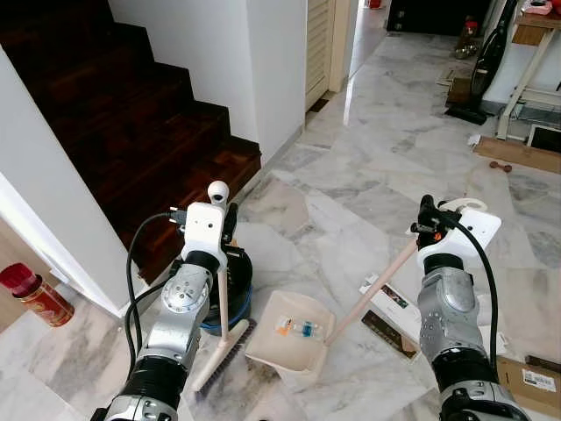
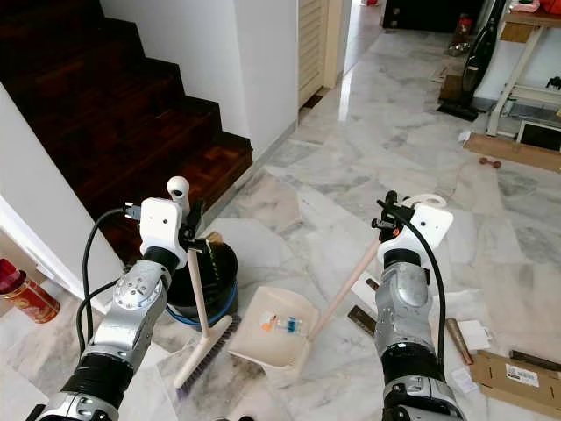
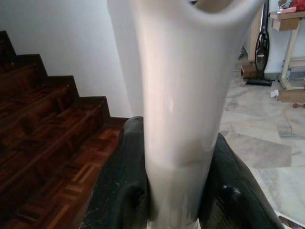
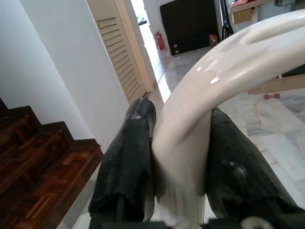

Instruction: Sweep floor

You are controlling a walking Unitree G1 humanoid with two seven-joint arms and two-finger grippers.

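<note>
Left gripper: black fingers are clamped on either side of the pale cream broom handle, as seen in the left wrist view. The handle is held near its top and runs almost upright down to the broom head. The head is a long cream block with dark bristles, resting on the marble floor just beside the near-left edge of the dustpan.

Right gripper: both fingers are closed on the curved, glossy cream grip of the dustpan handle. The handle slants down and to the left from the gripper to the dustpan, which lies flat on the floor between the two arms. The pan is cream, squarish, with a raised rim. A small clear object with orange and blue parts is seen lying inside the pan; its kind cannot be told.

A dark round bin with a blue band is noted just behind the broom handle, at the foot of the dark wooden stairs. Flat packets and cardboard lie on the floor near the right arm. A red can stands at the far left, beside the white wall. A black upright vacuum is leaned at the far right of the room.
</note>
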